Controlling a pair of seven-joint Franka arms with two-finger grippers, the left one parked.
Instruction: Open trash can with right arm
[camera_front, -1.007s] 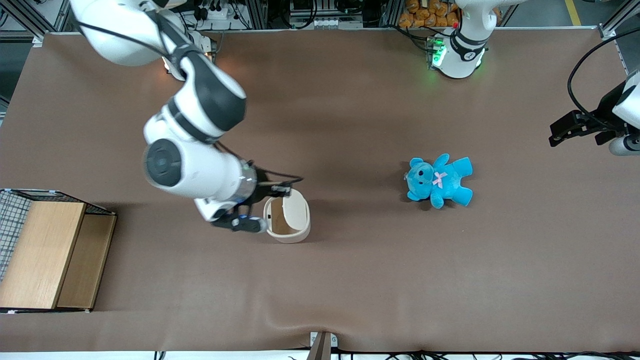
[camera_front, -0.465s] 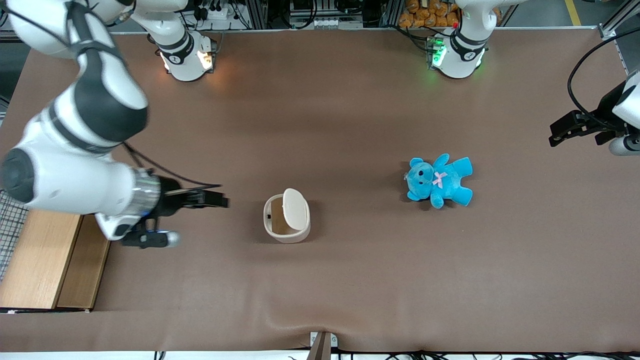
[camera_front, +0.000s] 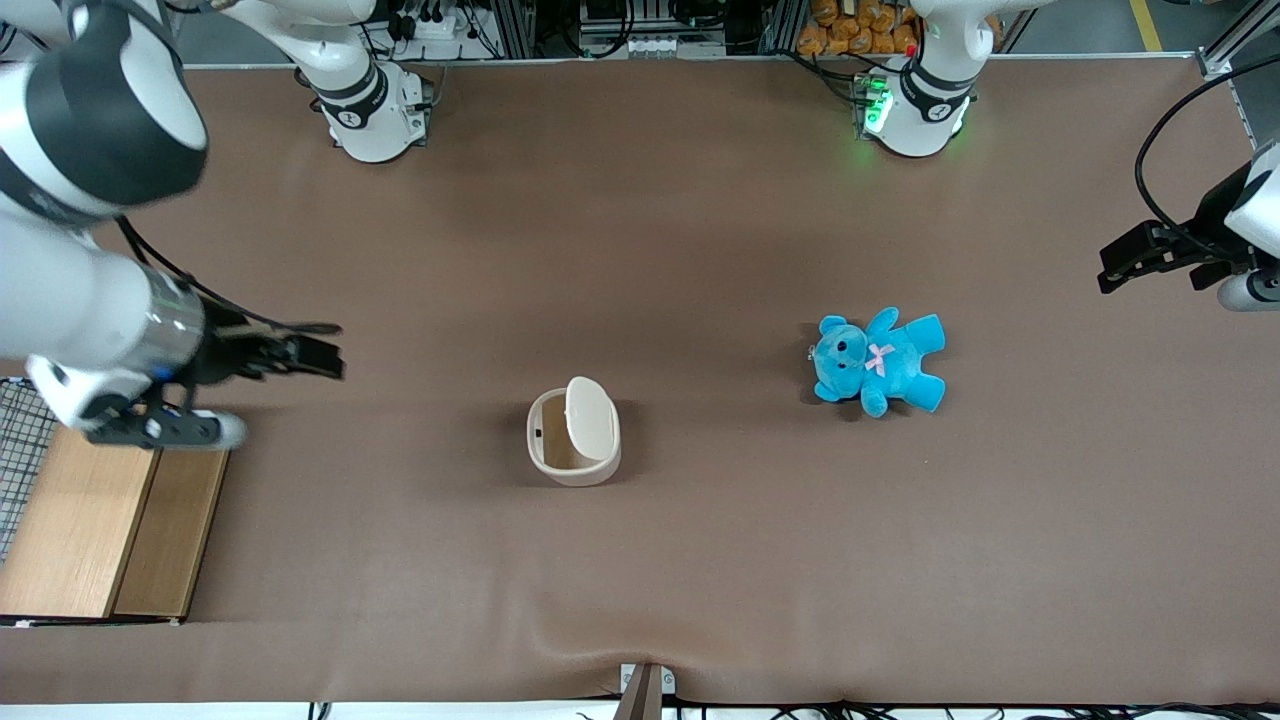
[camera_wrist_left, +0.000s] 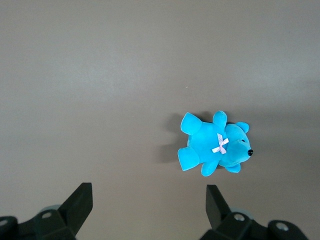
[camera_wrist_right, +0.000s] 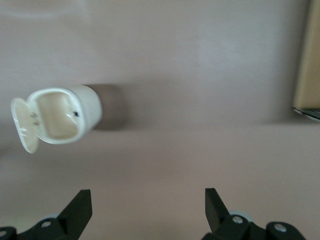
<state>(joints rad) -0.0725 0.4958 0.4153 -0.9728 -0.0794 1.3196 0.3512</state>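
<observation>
right arm (camera_front: 90, 230) cut by frame edge, wooden box (camera_front: 95, 520) partly cropped

Smooth cream plastic trash can (camera_front: 573, 438); plush teddy (camera_front: 878, 361) — fuzzy cloth; matt brown table cover (camera_front: 700, 560); pale-grained wooden box (camera_front: 95, 520).

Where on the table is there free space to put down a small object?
Bare cloth lies between the open trash can and the blue teddy bear, and nearer the camera than both. It is crowded near the wooden box, where the open claw hovers.
</observation>
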